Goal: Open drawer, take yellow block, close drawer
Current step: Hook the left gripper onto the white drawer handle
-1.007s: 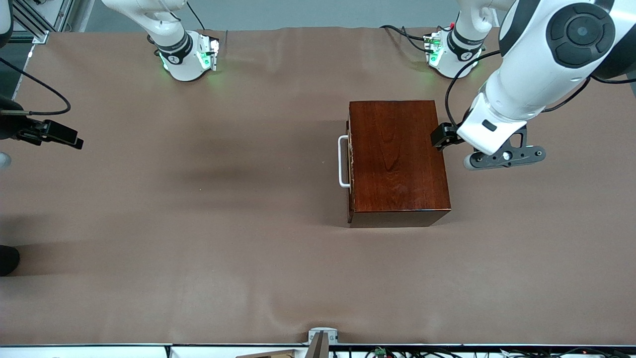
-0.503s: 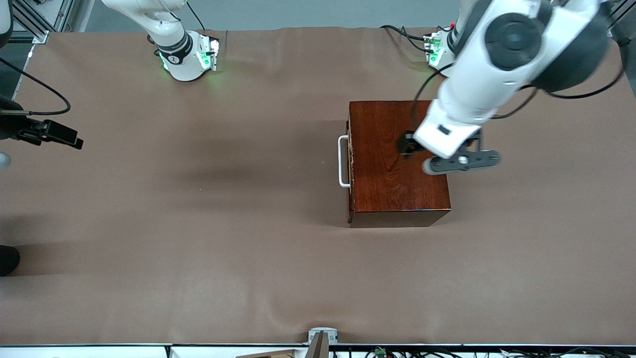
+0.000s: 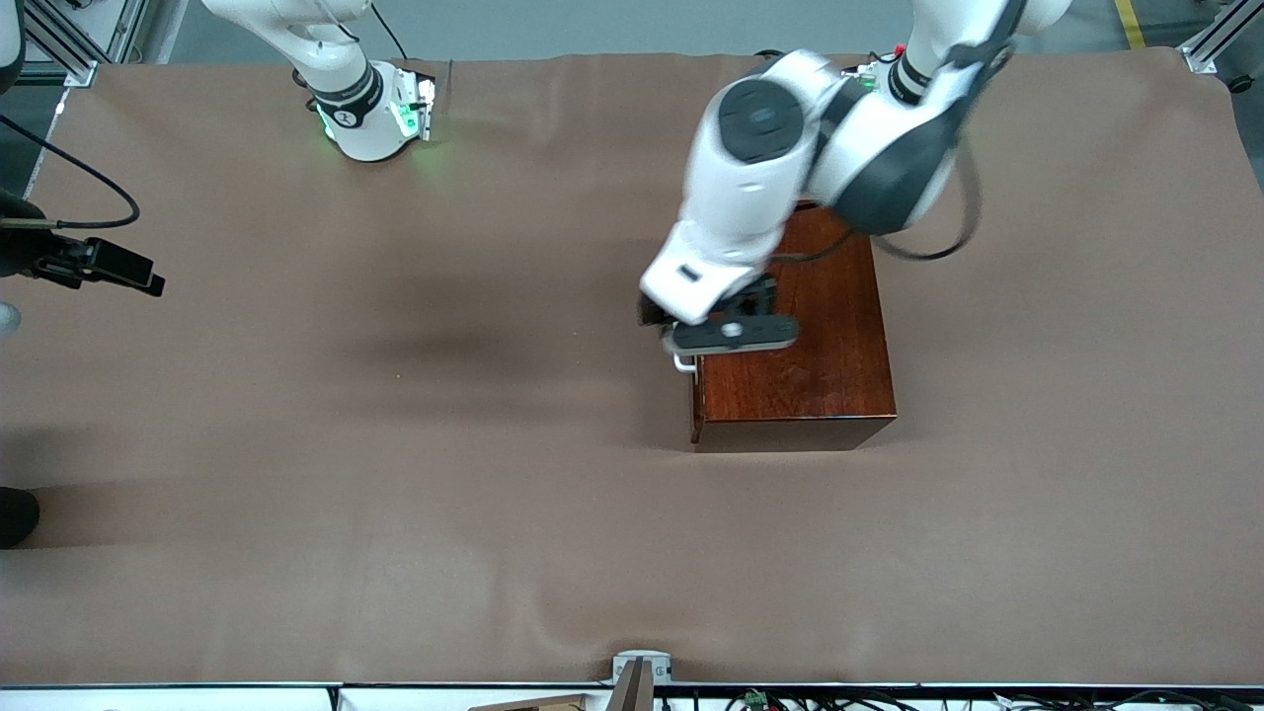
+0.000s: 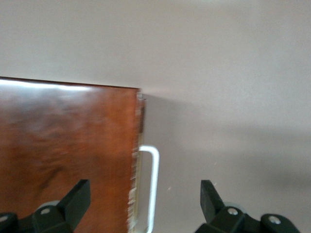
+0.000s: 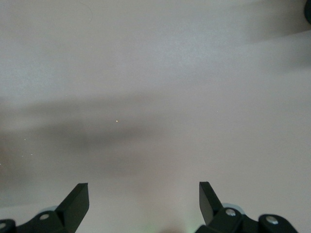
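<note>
The table (image 3: 395,474) is covered edge to edge in a matte brown sheet, faintly rippled, with soft shadows lying across it. At the 12 o'clock edge of the front view stand the two arm bases, green lights glowing on them, with cables trailing off; a pale floor and metal framing show at the corners. The black right gripper (image 3: 99,265) pokes in at 9 o'clock.

The glossy mahogany box (image 3: 829,355) sits toward the left arm's end of the table, at about 2 o'clock from the table's middle. The drawer (image 4: 137,160) is pushed in, its front flush with the box, and its white bar handle (image 4: 151,187) faces the right arm's end of the table.

The left gripper (image 3: 729,334) hangs over the drawer's front edge and the handle, its fingers (image 4: 75,196) spread wide apart and grasping nothing; in the left wrist view one finger is over the box top and the other over bare table, the handle between them.

The left arm covers most of the handle and part of the box top in the front view. The yellow block cannot be seen anywhere.

The right gripper (image 5: 143,199) waits, released, over bare table, and lies at the left edge of the front view.
</note>
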Motion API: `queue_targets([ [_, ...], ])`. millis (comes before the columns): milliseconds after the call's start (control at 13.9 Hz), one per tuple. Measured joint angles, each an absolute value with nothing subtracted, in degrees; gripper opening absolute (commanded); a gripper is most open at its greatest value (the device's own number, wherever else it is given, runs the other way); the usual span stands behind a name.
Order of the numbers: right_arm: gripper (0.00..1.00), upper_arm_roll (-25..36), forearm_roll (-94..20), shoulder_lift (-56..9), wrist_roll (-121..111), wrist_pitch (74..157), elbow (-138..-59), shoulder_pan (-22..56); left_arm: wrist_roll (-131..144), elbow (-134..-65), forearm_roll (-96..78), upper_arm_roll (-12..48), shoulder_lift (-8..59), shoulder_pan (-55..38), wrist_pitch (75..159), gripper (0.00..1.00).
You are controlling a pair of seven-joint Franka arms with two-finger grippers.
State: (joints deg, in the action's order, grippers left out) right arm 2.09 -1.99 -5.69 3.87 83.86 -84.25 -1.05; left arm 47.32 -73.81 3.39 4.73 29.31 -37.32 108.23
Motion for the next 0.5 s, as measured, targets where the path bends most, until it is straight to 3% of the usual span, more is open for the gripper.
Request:
queue_targets([
  [288, 1.0, 2.1, -1.99, -5.69, 3.87, 83.86, -84.24, -1.05, 52.21, -72.45, 4.83, -4.34, 37.38, -49.54, 110.78, 1.0],
  [503, 1.0, 2.1, -1.99, -5.69, 3.87, 83.86, -84.24, -1.05, 52.88, -71.96, 4.9, -8.73, 39.43, -54.7, 110.26, 1.0],
])
